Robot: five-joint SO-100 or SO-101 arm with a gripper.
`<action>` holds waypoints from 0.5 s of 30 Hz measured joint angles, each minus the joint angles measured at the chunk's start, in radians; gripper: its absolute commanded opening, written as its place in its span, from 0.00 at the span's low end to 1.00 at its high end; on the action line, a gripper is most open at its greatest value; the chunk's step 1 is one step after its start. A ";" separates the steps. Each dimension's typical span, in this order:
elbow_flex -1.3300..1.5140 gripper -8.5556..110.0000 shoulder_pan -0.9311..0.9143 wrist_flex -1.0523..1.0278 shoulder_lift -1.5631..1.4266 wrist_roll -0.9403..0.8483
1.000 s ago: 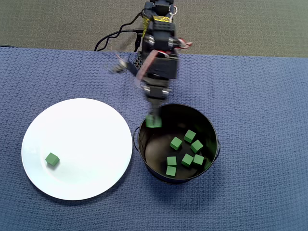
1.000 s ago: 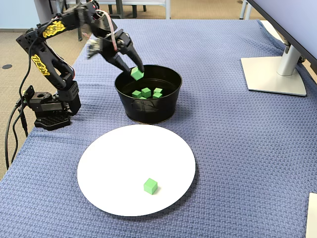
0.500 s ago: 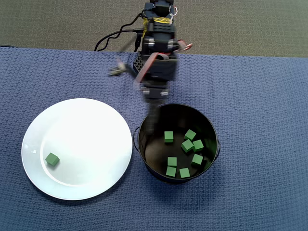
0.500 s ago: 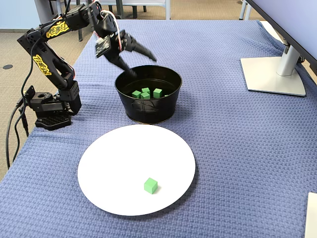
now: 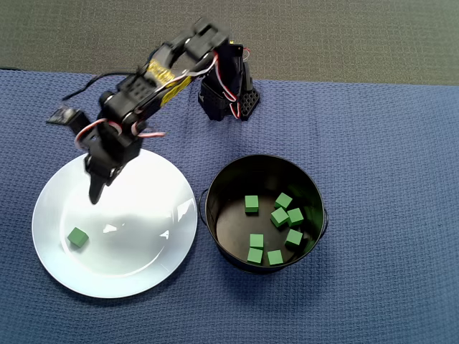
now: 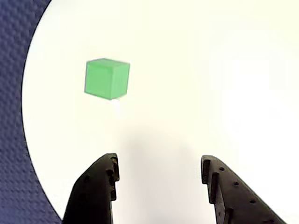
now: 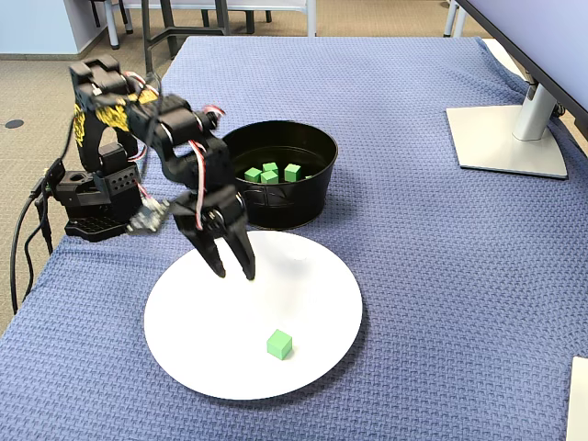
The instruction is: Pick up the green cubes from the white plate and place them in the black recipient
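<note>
The claw [image 7: 234,269] hangs empty over the white plate [image 5: 150,269], its two black fingers spread apart and pointing down, as the wrist view shows clearly with bare plate between them. One green cube [image 5: 77,237] is left on the plate, in the lower left of the overhead view; in the wrist view the cube [image 6: 106,79] sits in the upper left, ahead of the fingertips and a little to the left of the gap, not yet between them. The black pot [image 5: 315,193] stands just beside the plate on the blue tabletop [image 5: 387,143] and holds eight cubes [image 5: 251,203] that I can count from above.

This looks like the reach for the last cube on the plate. The next move calls for carrying the claw forward and slightly left in the wrist view until the cube lies between the fingers, then lowering to the plate and closing on it.
</note>
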State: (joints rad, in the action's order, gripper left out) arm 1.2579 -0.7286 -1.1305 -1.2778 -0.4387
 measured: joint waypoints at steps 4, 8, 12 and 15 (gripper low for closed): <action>-0.097 0.25 -0.011 0.015 0.075 -0.225; -0.115 0.28 -0.035 0.123 0.084 -0.515; 0.017 0.27 -0.072 0.368 0.084 -0.896; 0.164 0.27 -0.084 0.606 0.086 -1.100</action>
State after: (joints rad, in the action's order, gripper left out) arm 1.4220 -0.8130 -0.5246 -1.1919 -1.5386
